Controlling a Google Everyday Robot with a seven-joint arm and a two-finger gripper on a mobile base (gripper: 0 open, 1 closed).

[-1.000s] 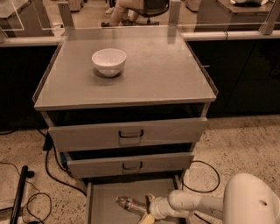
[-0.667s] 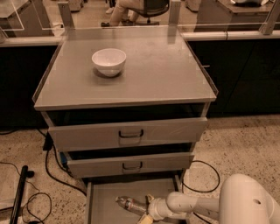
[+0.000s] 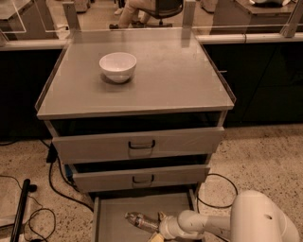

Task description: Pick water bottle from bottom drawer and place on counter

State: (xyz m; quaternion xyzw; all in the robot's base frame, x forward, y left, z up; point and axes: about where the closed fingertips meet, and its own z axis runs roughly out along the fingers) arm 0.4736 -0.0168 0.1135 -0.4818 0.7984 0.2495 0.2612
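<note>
A white bowl (image 3: 118,66) sits at 11 o'clock. The top drawer (image 3: 137,144) and middle drawer (image 3: 142,178), both ajar, lie toward 6 o'clock. Black cables (image 3: 51,156) trail at 8 o'clock, with a chair (image 3: 163,8) at 12. The end effector (image 3: 158,226) is at 6 o'clock.

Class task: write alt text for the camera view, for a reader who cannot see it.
A white robot arm reaches into the open bottom drawer, with its gripper at the right end of a water bottle lying on the drawer floor. Above, a white bowl sits on the grey counter.
</note>
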